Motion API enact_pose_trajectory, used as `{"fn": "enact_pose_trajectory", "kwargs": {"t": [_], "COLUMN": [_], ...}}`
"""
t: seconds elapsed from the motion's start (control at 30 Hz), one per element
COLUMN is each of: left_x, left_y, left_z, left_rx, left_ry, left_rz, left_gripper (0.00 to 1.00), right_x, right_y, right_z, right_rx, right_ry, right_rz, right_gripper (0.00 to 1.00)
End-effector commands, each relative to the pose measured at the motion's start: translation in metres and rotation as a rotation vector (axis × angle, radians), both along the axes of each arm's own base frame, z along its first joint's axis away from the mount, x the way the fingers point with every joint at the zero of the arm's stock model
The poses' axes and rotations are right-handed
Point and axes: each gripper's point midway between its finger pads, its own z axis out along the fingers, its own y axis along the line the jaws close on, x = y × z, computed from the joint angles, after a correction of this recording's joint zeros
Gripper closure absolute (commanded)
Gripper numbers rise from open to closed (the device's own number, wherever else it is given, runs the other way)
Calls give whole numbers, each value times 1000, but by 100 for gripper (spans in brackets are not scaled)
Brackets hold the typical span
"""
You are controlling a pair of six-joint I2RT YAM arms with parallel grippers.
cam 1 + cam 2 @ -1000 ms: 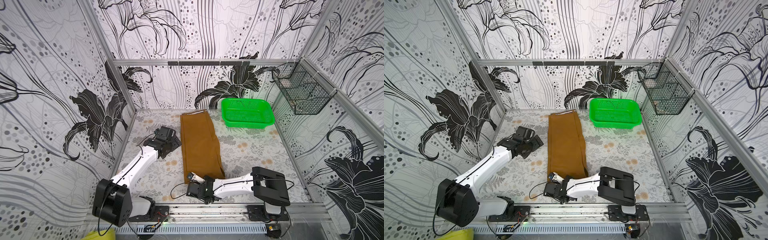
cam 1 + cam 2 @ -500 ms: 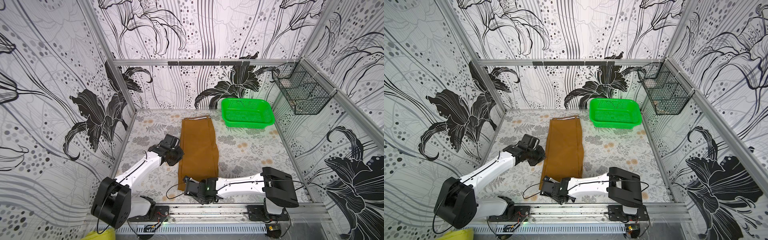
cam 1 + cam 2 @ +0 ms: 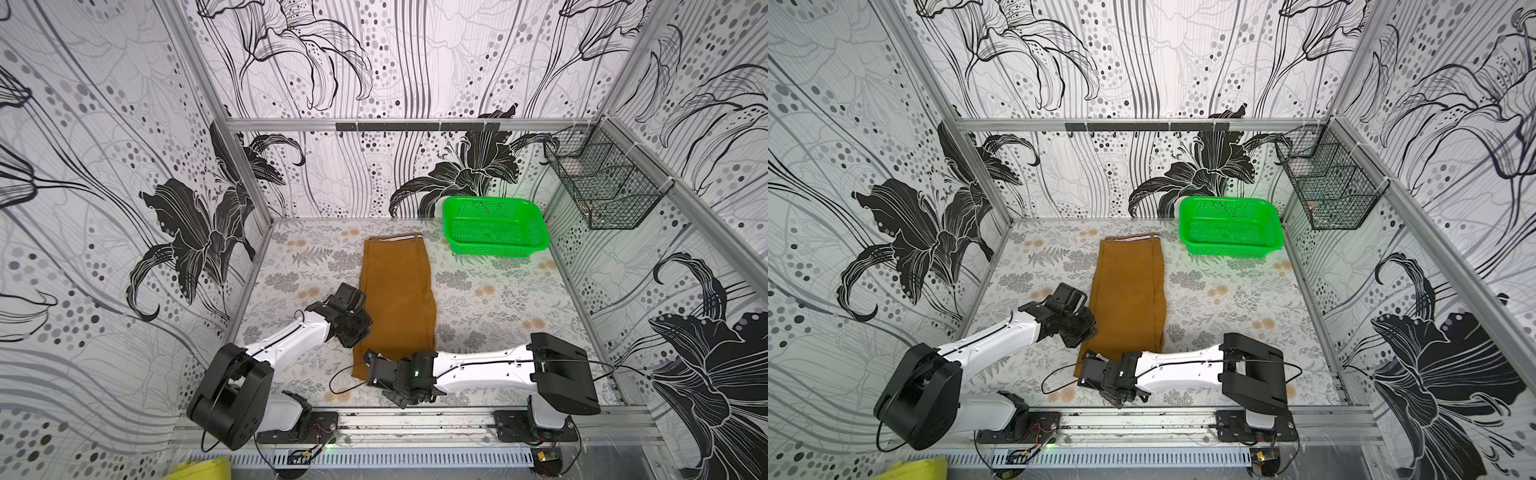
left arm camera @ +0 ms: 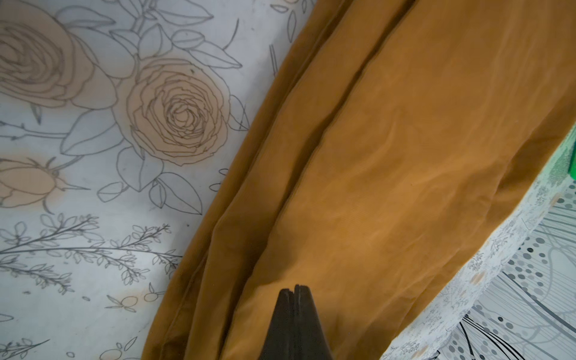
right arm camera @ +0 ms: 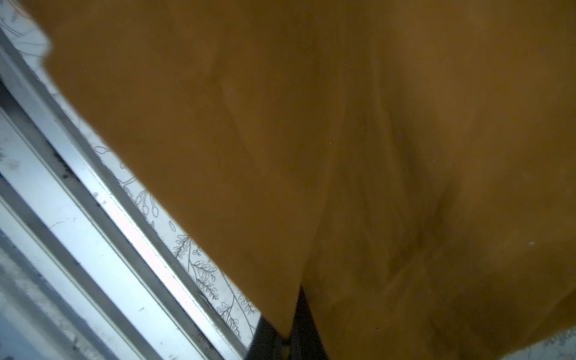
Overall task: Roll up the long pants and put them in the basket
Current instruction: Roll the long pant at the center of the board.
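Note:
The long pants (image 3: 397,299) (image 3: 1129,295) lie flat as a long mustard-brown strip on the floral table, with the pale striped waistband at the far end. My right gripper (image 3: 370,366) (image 3: 1087,368) is at the near hem and is shut on the long pants. In the right wrist view the cloth (image 5: 311,124) runs down between the dark fingers of that gripper (image 5: 288,339). My left gripper (image 3: 358,332) (image 3: 1080,334) sits at the strip's left edge. Its jaws (image 4: 294,288) are shut, tips over the cloth (image 4: 389,156), with nothing between them.
A green plastic basket (image 3: 494,226) stands at the back right, just right of the waistband. A black wire basket (image 3: 602,187) hangs on the right wall. The metal rail (image 3: 415,419) runs along the front edge, close in front of the right gripper.
The left arm came forward and right to the pants' left edge, and its gripper shut. The right gripper pulled the near hem leftward and frontward; the whole strip slid toward the front.

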Motion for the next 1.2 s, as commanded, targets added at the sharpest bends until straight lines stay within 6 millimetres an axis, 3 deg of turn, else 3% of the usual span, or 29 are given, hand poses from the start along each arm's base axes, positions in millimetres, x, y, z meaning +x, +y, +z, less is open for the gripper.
{"fn": "enact_pose_trajectory", "kwargs": {"t": [0.0,0.17,0.33,0.7,0.87,1.0,1.17], "left_x": [-5,-22,-29,-24,-23,-22,-20], "left_y": [15,29,26,18,17,17,16], "left_z": [-10,-32,-46,-46,-48,-48,-49], "left_rx": [103,213,220,223,220,224,228], "left_ry": [58,199,268,290,291,288,298], "left_rz": [37,38,5,-43,-40,-34,-39], "left_gripper": [100,100,100,100,100,100,100], "right_x": [5,30,61,116,137,143,142], "right_y": [7,-2,-4,16,2,-11,-12], "right_z": [31,38,38,28,8,-1,-6], "right_rx": [65,69,61,-20,-41,15,44], "right_ry": [4,6,-23,-148,-153,-110,-72], "right_rz": [10,-39,-61,4,-75,-155,-162], "right_gripper": [100,100,100,100,100,100,99]}}
